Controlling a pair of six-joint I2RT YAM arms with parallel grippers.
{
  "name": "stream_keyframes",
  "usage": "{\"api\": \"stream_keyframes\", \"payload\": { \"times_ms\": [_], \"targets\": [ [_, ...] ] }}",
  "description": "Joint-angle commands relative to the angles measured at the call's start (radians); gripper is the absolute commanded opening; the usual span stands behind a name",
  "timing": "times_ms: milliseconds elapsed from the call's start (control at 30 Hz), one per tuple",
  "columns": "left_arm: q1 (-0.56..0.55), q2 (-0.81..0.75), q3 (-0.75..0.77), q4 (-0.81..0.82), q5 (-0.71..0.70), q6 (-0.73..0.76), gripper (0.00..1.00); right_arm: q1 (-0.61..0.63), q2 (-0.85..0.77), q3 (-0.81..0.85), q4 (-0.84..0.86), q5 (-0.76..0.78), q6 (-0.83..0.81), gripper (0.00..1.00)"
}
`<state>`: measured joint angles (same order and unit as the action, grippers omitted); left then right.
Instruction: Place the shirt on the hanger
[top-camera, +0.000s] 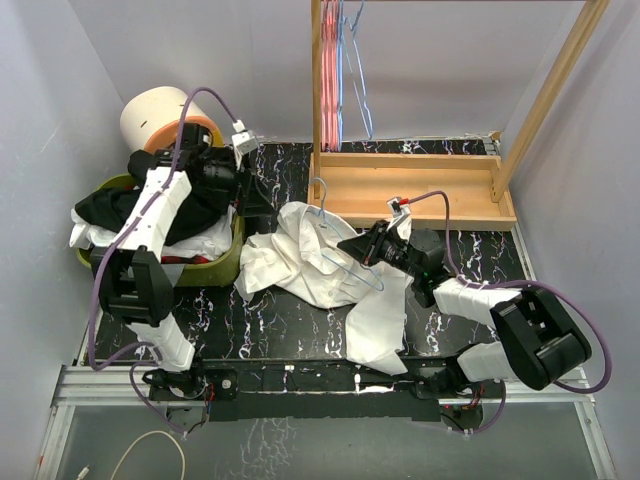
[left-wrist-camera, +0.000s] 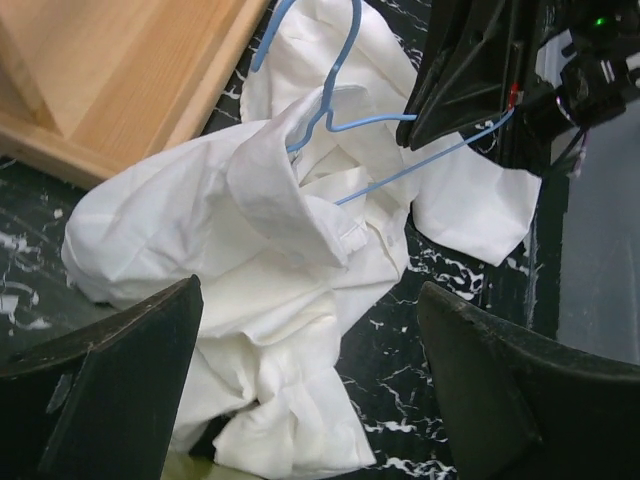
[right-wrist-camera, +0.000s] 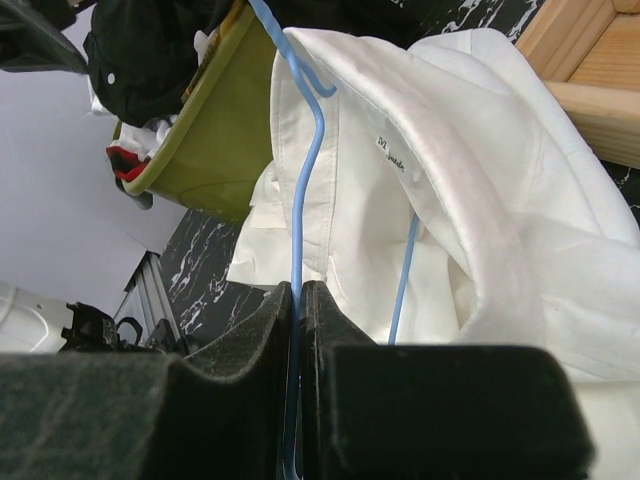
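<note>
Jaws of my right gripper (right-wrist-camera: 297, 295) clamp the hanger (right-wrist-camera: 304, 190), partly inside the shirt (right-wrist-camera: 500, 200). My left gripper (left-wrist-camera: 310, 300) gapes empty; next I'd grab fabric just ahead.

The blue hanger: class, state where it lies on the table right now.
In the top view the hanger lies mid-table, threaded into the crumpled shirt, just below the wooden rack, its wire pinched by the right gripper.

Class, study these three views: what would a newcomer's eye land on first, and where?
A crumpled white shirt sprawls mid-table on the black marbled top, a light-blue hanger partly tucked under its collar. The right gripper is shut on the hanger's wire; the left gripper hangs open above the shirt. At left, a green basket overflows with dark clothes.
</note>
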<state>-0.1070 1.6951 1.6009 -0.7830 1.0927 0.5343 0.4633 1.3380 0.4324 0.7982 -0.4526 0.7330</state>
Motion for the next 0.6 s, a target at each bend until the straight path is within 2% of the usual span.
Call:
{"api": "stream_keyframes", "payload": {
  "times_ms": [0,167,300,333,400,567],
  "targets": [
    [-0.045,0.086,0.088,-0.142,0.125,0.343,0.86,-0.002,0.014,-0.016,0.118,-0.014,-0.019,0.08],
    [-0.057,0.172,0.128,-0.086,0.085,0.457,0.77,-0.002,0.024,-0.018,0.123,-0.016,-0.029,0.08],
    [-0.059,0.219,0.138,-0.01,0.081,0.511,0.47,-0.002,0.023,-0.017,0.121,-0.007,-0.03,0.08],
    [-0.059,0.229,0.143,0.003,0.084,0.517,0.44,-0.002,0.023,-0.016,0.12,-0.005,-0.03,0.08],
    [-0.06,0.264,0.177,-0.017,0.097,0.562,0.45,-0.002,0.023,-0.011,0.113,-0.001,-0.031,0.08],
    [-0.086,0.378,0.343,-0.341,0.088,0.883,0.67,-0.002,0.023,-0.003,0.104,0.003,-0.034,0.08]
  ]
}}
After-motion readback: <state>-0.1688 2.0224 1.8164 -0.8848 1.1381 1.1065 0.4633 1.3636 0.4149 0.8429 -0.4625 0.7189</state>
